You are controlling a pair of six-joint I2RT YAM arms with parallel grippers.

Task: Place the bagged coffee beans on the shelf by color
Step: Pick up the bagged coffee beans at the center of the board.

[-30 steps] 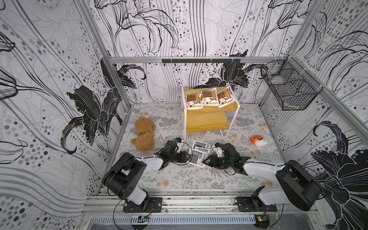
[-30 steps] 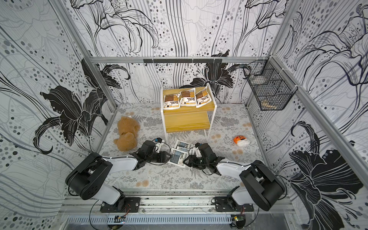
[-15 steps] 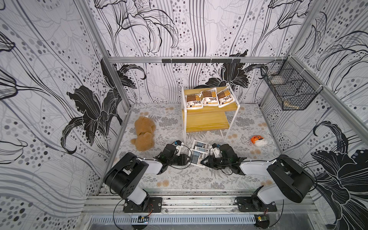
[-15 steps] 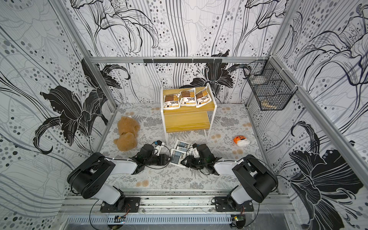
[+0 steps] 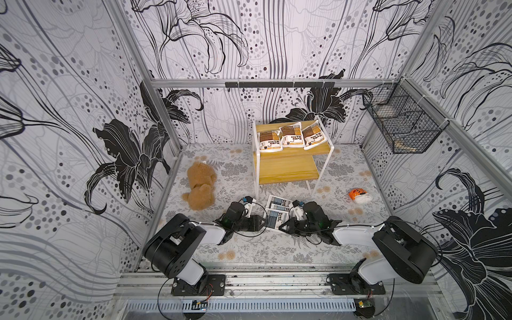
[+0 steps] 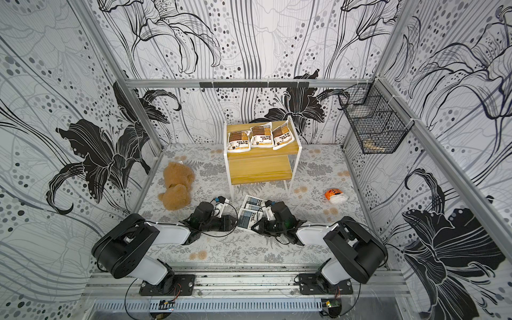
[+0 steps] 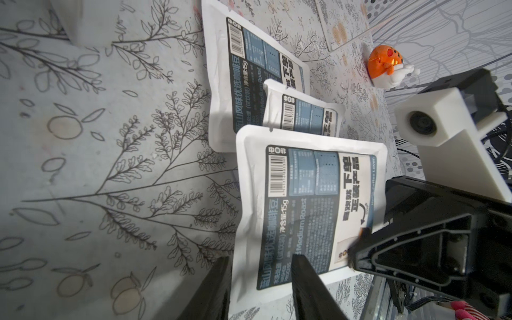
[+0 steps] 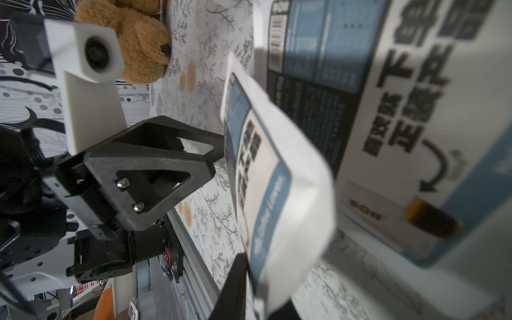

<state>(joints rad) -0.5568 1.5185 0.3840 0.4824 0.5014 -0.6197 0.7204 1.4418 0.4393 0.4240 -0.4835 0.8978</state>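
both arms have edged, the left slightly toward the front and the right inward, along the patterned floor [image 5: 249,249] since a second ago, the right one's elbow swinging closer, and now meet at one bag. the left gripper [image 7: 260,259] sits with fingers apart astride the near edge of the nearest grey-blue pouch [image 7: 304,199]; whether it bites or merely brackets the bag cannot be told. opposite, the right gripper [image 5: 283,225] appears pressed together on that pouch's other corner, white film caught between its fingers in its own wrist view. two other grey-blue pouches [image 7: 257,83] lie overlapped just behind it, in front of the shelf [image 5: 288,177]. three brown-orange pouches [image 5: 291,137] already line the top board [image 5: 318,149], while the lower board [image 5: 285,166] stands bare. the brown half looks finished; the step in hand is the pick-up of the first grey-blue bag. next, one arm likely has to yield so the other can lift the soft pouch clear of its neighbours, carry it past the shelf's frame and lay it flat on the lower board.
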